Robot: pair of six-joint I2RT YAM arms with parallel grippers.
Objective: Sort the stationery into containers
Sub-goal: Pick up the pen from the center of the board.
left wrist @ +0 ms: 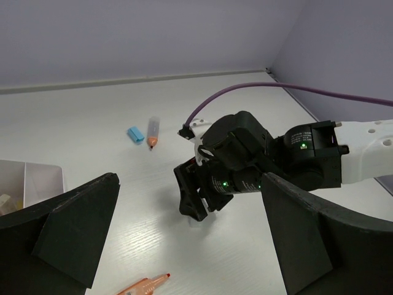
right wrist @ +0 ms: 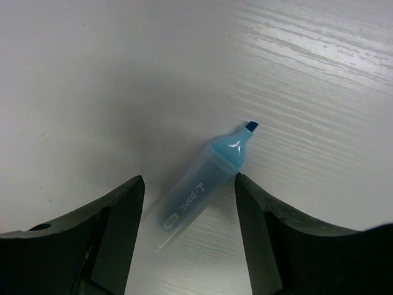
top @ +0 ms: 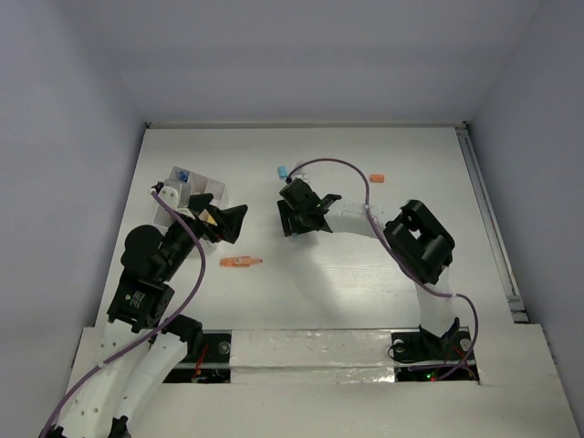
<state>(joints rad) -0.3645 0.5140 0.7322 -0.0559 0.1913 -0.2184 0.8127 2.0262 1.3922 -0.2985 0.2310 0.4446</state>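
1. Upper left of the top view: the white divided box (top: 196, 187) stands on the table (top: 365, 283), with a small blue thing in one far compartment.
2. Just right of the box is the left gripper (top: 225, 223), its pincer wide and holding nothing.
3. Lower centre: an orange marker (top: 240, 262) lies alone.
4. Centre: the right gripper (top: 294, 219) is low. Its pincer is apart around an uncapped blue highlighter (right wrist: 206, 184) lying on the table. I cannot tell if they touch.
5. Above it lies a blue cap (top: 283, 171).
6. Upper right: an orange cap (top: 377, 177).
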